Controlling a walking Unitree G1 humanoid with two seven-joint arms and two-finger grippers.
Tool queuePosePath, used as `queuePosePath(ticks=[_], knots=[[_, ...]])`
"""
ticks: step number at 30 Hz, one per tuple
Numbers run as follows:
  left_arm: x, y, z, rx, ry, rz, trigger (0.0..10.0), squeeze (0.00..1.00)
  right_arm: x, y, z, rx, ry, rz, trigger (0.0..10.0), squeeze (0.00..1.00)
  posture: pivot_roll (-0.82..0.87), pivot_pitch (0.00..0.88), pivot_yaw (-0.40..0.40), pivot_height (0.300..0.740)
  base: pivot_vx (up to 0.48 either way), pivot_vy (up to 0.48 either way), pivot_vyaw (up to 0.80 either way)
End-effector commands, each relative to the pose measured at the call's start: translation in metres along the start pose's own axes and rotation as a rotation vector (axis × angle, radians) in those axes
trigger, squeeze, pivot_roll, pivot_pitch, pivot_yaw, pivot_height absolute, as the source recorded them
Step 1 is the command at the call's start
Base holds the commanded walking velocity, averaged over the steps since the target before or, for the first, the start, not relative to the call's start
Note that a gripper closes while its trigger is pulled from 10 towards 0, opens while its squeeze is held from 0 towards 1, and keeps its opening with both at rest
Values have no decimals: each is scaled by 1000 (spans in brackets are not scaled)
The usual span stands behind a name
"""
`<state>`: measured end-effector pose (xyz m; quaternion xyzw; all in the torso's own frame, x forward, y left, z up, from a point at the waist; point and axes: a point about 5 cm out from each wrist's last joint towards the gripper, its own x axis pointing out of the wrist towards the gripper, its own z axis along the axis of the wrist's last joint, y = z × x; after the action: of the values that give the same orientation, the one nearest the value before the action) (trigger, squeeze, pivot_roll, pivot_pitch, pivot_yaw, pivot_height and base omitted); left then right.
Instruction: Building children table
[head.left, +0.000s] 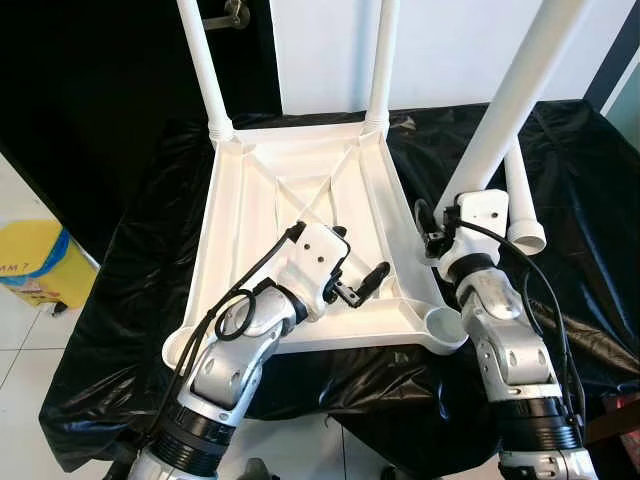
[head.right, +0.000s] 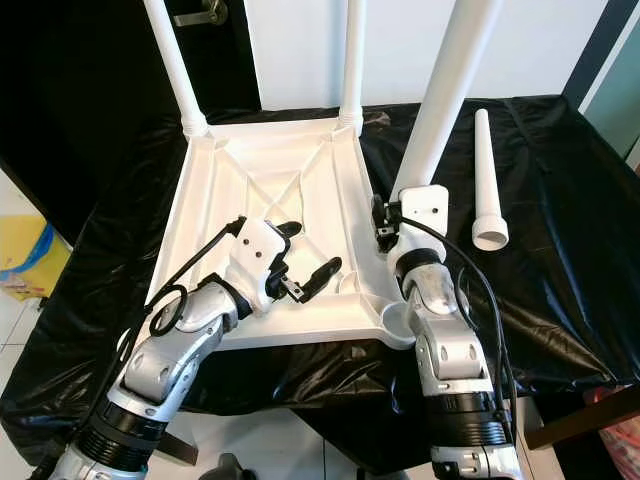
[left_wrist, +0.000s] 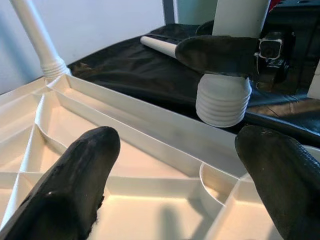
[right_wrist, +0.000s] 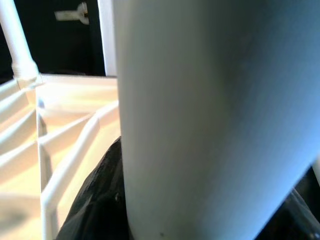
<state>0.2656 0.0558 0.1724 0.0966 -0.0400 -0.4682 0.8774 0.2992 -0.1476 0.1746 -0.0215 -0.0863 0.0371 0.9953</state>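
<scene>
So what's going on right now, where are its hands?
Left gripper open, over upturned tabletop. Right gripper shut on third leg, near empty corner socket. Fourth leg lying on black cloth.

the left arm bends up and inward, its left end effector (head.left: 362, 283) held with both black fingers (left_wrist: 80, 180) spread wide apart. the right arm rises straight, its right end effector (head.left: 437, 228) clamped closed, wrist upright.

Three upright legs (head.left: 203, 70) cut off above
</scene>
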Motion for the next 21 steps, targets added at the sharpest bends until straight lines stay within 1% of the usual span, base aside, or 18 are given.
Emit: queuePosePath(ticks=[1,2,3,5,6,7,12,13,15,16,17,18,20,21], knots=[[-1,-12,-2,-10,14,-152,10000,0,-1,3,2,-7,-2,15,10000,0,-117,22,8,740,0,0,0],[-1,-12,-2,-10,14,-152,10000,0,-1,3,2,-7,-2,15,10000,0,-117,22,8,740,0,0,0],[-3,-14,-4,-15,24,-176,10000,0,-5,4,1,-9,7,19,10000,0,-121,24,7,740,0,0,0],[-6,-21,-12,-2,76,-238,10000,0,-11,5,-2,-13,21,26,10000,0,-127,27,8,740,0,0,0],[-6,-21,-12,-2,76,-238,10000,0,-11,5,-2,-13,21,26,10000,0,-127,27,8,740,0,0,0],[-7,-22,-17,17,113,-250,10000,0,-13,5,-2,-14,25,28,10000,0,-129,27,9,740,0,0,0],[-7,-22,-20,30,136,-254,10000,0,-13,5,-2,-15,27,29,10000,0,-129,27,9,740,0,0,0],[-6,-20,-28,49,188,-233,10000,0,-11,4,-1,-17,26,24,10000,0,-134,21,10,740,0,0,0],[-6,-20,-28,49,188,-233,10000,0,-11,4,-1,-17,26,24,10000,0,-134,21,10,740,0,0,0],[-4,-17,-34,65,227,-212,10000,0,-9,4,0,-20,24,21,10000,0,-134,20,10,740,0,0,0],[-1,-12,-40,81,270,-161,10000,0,-8,4,0,-22,22,21,10000,0,-131,14,6,740,0,0,0],[-1,-12,-40,81,270,-161,10000,0,-8,4,0,-22,22,21,10000,0,-131,14,6,740,0,0,0],[4,-4,-46,104,324,-96,10000,0,-7,5,1,-24,23,26,10000,0,-132,13,4,740,0,0,0],[4,-4,-46,104,324,-96,10000,0,-7,5,1,-24,23,26,10000,0,-132,13,4,740,0,0,0]])
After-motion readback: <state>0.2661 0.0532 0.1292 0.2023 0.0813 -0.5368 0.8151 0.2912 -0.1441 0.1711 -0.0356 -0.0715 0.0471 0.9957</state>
